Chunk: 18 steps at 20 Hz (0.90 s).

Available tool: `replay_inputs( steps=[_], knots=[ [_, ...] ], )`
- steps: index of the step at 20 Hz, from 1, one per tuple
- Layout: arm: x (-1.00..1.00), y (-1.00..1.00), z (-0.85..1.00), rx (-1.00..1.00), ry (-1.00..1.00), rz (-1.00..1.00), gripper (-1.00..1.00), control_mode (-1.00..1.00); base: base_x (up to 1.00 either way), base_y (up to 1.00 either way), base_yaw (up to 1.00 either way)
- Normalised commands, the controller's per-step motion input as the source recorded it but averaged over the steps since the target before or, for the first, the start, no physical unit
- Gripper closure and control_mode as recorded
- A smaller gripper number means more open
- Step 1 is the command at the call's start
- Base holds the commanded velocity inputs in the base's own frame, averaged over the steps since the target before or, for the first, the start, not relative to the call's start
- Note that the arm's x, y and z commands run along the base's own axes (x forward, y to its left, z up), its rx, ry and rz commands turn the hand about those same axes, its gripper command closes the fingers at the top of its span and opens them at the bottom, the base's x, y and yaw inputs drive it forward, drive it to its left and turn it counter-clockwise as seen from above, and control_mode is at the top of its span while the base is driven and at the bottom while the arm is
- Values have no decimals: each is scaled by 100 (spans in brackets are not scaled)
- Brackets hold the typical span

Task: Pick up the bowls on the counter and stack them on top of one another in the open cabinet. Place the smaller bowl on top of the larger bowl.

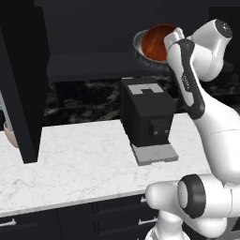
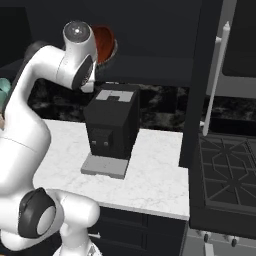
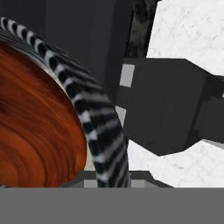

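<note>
The smaller bowl [image 1: 157,43], glossy red-brown, sits nested inside the larger grey bowl [image 1: 138,47], high up at the shelf board of the open cabinet [image 1: 89,65]. Both are tipped so their insides face the base. My gripper [image 1: 174,35] is at the pair's right rim; its fingers are hidden, so I cannot tell its state. In the right base view the red-brown bowl [image 2: 104,41] peeks out behind the arm's wrist. Close in the hand view, the red-brown bowl [image 3: 35,127] lies within the striped grey rim [image 3: 98,122].
A black coffee machine [image 1: 147,117] [image 2: 110,125] [image 3: 170,105] stands on the white marble counter [image 1: 70,154] directly below the bowls. A pale tan bowl [image 1: 9,133] sits at the far left behind a dark cabinet door [image 1: 18,79]. A stove [image 2: 225,175] lies at the right.
</note>
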Motion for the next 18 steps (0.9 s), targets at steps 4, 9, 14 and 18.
replay_inputs(
  steps=[4, 9, 14, 18],
  knots=[
    [100, 7, 0, -1, 10, -4, 100, -100, 0, 0, 0],
    [100, 11, -4, -2, 6, -4, 100, -100, 0, 0, 0],
    [47, 3, -3, 0, -1, -3, -100, -100, 0, 0, 0],
    [-76, -25, 0, 4, -25, 0, -100, -100, 0, 0, 0]
  ],
)
